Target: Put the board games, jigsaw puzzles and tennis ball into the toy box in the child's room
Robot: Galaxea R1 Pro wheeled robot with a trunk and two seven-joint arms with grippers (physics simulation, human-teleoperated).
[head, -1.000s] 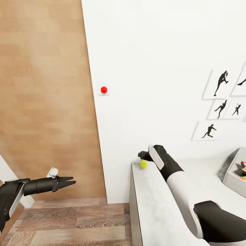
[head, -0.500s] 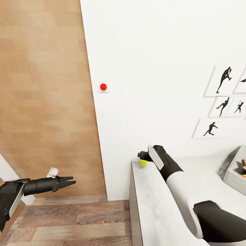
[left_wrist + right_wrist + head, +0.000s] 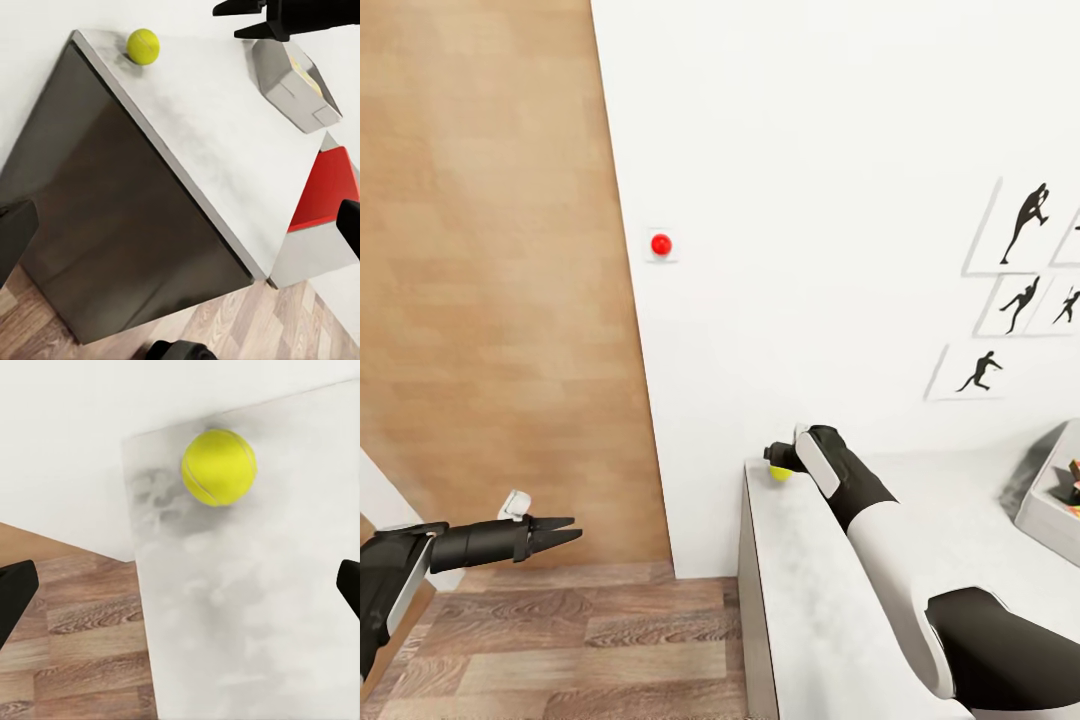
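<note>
The tennis ball (image 3: 781,474) lies at the far left corner of the light grey table (image 3: 810,600), close to the wall. My right gripper (image 3: 776,458) hovers right over it and covers its upper part. Seen from the right wrist, the ball (image 3: 219,467) lies ahead of the open fingers, which touch nothing. The left wrist view shows the ball (image 3: 142,46), my right gripper (image 3: 238,21) above the table and the toy box (image 3: 292,86). The toy box (image 3: 1050,510) stands at the table's right with colourful pieces inside. My left gripper (image 3: 557,530) hangs open over the floor, left of the table.
A small red button (image 3: 661,244) sits on the white wall above the table. Black silhouette prints (image 3: 1015,300) hang at the right. A wood-panelled wall (image 3: 490,280) rises at the left over plank floor (image 3: 580,650). A red seat (image 3: 326,191) shows beside the table.
The whole view has shifted a little, so the camera has moved. My right gripper now covers more of the tennis ball than before. The left arm has kept its place.
</note>
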